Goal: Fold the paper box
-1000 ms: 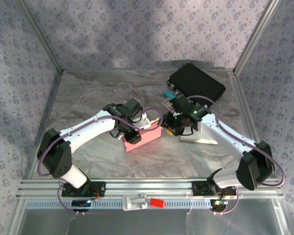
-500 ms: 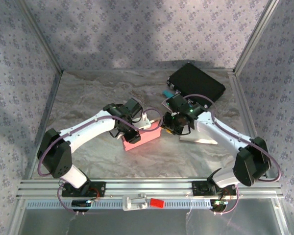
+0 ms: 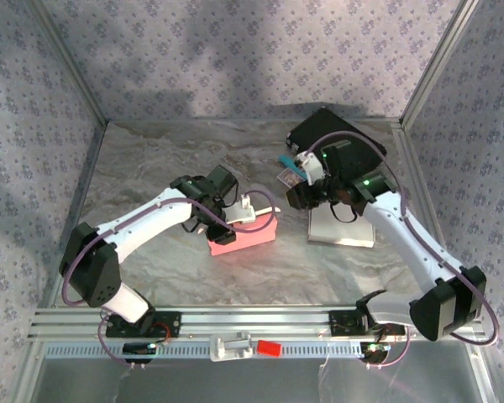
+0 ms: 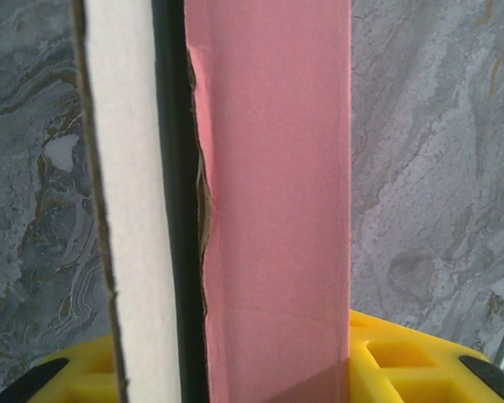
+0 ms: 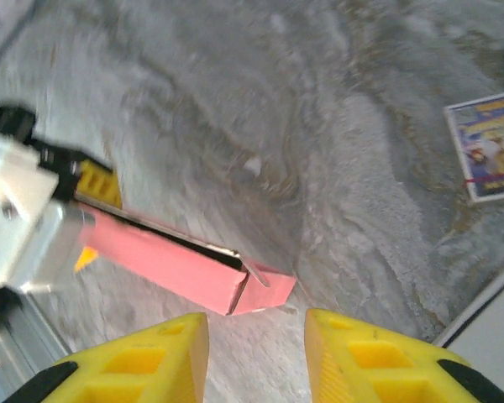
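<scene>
On the marbled tabletop (image 3: pixel 151 168), left claw (image 3: pixel 235 216) clamps the pink box (image 3: pixel 254 236).

Right gripper (image 5: pixel 256 323) held with yellow fingers (image 5: pixel 151 357) spread over marbled table (image 5: pixel 319 126), pink paper box (image 5: pixel 185 264) laid just ahead, its left end apparently clamped by blurred left gripper (image 5: pixel 88 220), printed card (image 5: pixel 487 147) placed far right.

Bare tabletop (image 3: pixel 151 159) left of pink box (image 3: pixel 245 238); black case (image 3: pixel 319 126), perhaps paper sheet (image 3: pixel 340 231), far right.

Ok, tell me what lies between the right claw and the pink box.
Nothing but bare marbled tabletop: the right wrist view shows the right claw hovering open, short of the pink box and its end flap.
</scene>
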